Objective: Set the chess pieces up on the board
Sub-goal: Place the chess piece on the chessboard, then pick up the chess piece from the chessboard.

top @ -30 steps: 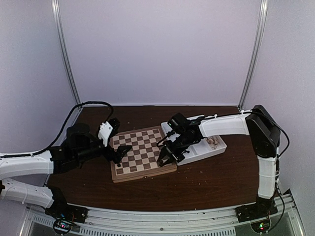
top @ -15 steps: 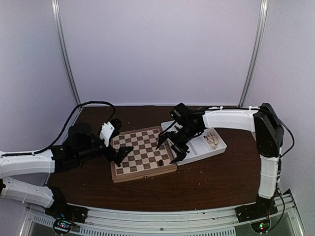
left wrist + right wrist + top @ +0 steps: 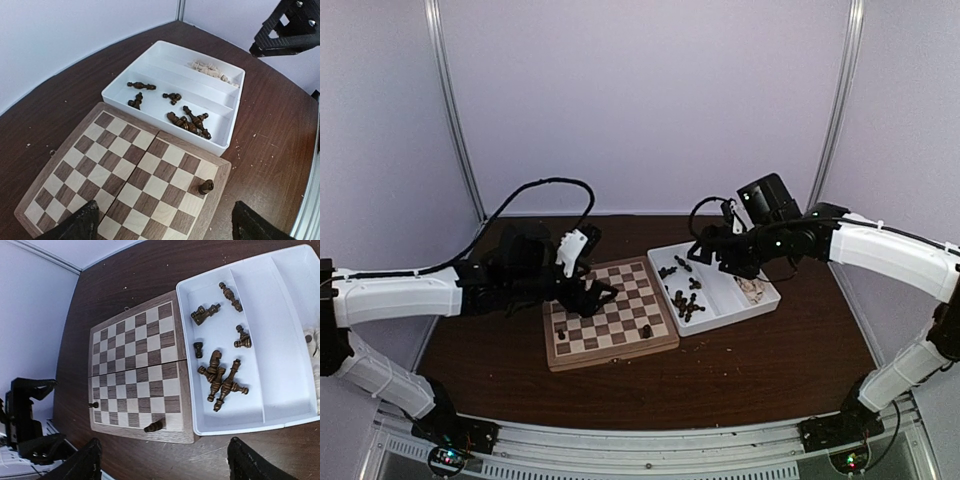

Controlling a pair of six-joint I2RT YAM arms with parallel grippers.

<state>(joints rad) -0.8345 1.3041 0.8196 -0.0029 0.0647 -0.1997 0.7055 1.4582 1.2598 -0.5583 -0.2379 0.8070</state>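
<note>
The fingers of the left gripper [image 3: 165,205] and the right gripper [image 3: 165,442] are held wide and empty, as most chess pieces [image 3: 220,377] are kept in the tray [image 3: 280,340].

The board [image 3: 135,365] lies flat on the left of the right wrist view. It's a checkered wooden square in light and dark brown, with a tan border and a seam across its middle. Just two dark chess pieces are on it. There's the corner piece [image 3: 154,426] at the bottom edge, near the lower right corner, and the edge piece [image 3: 93,404], tiny, at the left edge. From the left wrist view, that corner piece [image 3: 206,187] stands upright. The others are in the white tray [image 3: 280,355] just beside the board on the right, mostly on their sides. A tangled heap [image 3: 220,382] sits mid-frame, with a few loose ones above it.
</note>
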